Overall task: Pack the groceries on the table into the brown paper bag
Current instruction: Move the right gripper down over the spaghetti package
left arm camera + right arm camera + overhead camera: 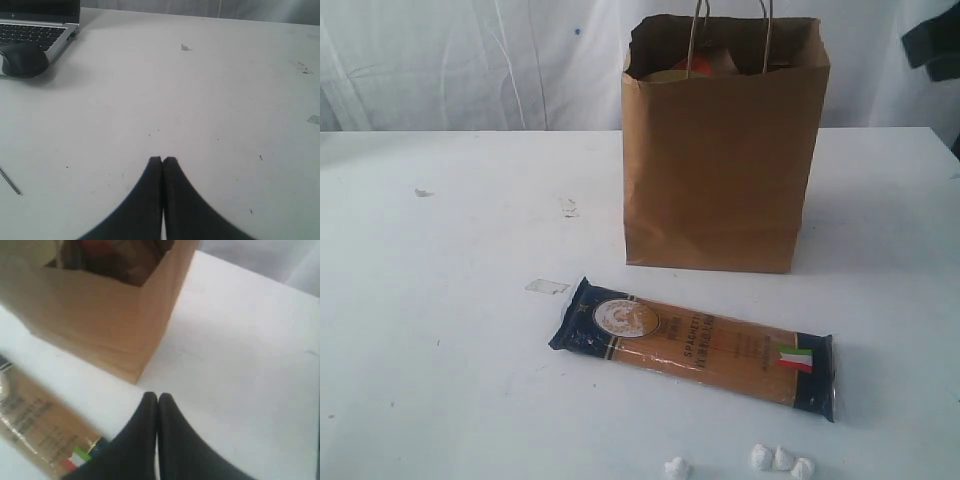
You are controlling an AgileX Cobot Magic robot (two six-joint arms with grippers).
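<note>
The brown paper bag [720, 150] stands upright at the middle back of the table [440, 330], with an orange-labelled item showing at its open top. The long dark-blue spaghetti packet [695, 345] lies flat in front of it. In the right wrist view my right gripper [158, 397] is shut and empty, above the table beside the bag [100, 315], with the packet's end [45, 435] nearby. My left gripper [163, 160] is shut with nothing in it, over bare table. Only a dark part of the right arm [932, 42] shows in the exterior view.
Small white foam-like lumps [780, 458] lie near the front edge. A flat paper scrap [547, 287] lies left of the packet. A laptop [37, 30] and a dark mouse [22, 59] sit at the table's edge in the left wrist view.
</note>
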